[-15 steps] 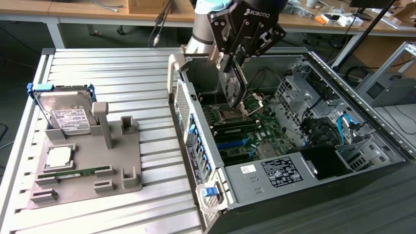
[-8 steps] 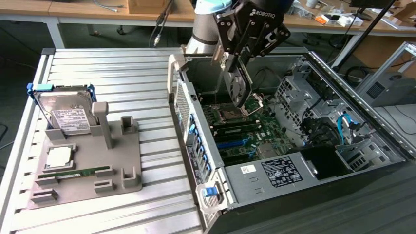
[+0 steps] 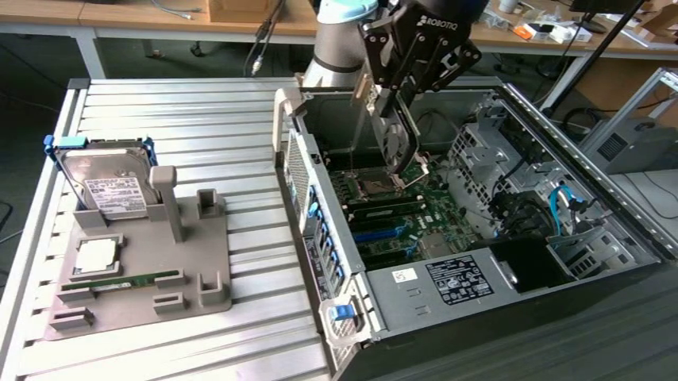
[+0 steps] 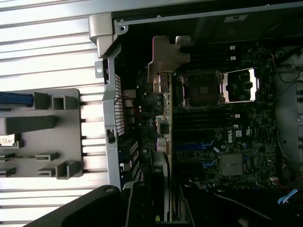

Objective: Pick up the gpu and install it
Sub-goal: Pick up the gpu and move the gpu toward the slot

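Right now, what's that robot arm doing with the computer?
The robot arm's gripper is holding the gpu, a thin dark card, on edge above the open computer case, over the motherboard. As far as I can tell, it isn't pushed into a slot yet. The hard drive and memory stick sit on the gray holder on the exterior view's left.

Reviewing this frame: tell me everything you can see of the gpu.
The gpu is a thin, flat, dark circuit card with a silver metal end bracket that is bent at its tip. It hangs on edge above the open computer case, clamped in the gripper, with its lower end over the motherboard near the processor socket. It does not look seated in a slot. Its lowest corner does not touch the board.
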Controlling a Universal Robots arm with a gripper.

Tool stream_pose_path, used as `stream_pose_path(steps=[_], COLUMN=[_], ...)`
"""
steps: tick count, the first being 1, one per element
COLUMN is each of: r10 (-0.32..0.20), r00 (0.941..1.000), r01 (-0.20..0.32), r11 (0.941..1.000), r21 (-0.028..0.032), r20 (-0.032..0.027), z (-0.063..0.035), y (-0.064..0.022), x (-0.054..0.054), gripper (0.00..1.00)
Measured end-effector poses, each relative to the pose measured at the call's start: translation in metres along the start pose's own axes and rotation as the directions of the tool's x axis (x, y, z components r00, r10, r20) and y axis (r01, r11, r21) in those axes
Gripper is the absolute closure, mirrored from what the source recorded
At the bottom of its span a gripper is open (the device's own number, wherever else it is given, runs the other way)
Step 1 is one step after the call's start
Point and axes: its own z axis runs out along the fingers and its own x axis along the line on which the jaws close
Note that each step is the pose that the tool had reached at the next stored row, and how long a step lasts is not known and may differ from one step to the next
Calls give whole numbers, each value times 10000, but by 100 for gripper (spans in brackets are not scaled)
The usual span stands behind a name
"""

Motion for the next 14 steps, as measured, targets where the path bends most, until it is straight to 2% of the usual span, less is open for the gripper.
stream_pose_path(steps=[14], r10=[0], r00=[10000], r01=[0], r11=[10000], r21=[5], r20=[0], z=[-11], y=[11], x=[-133], gripper=[73])
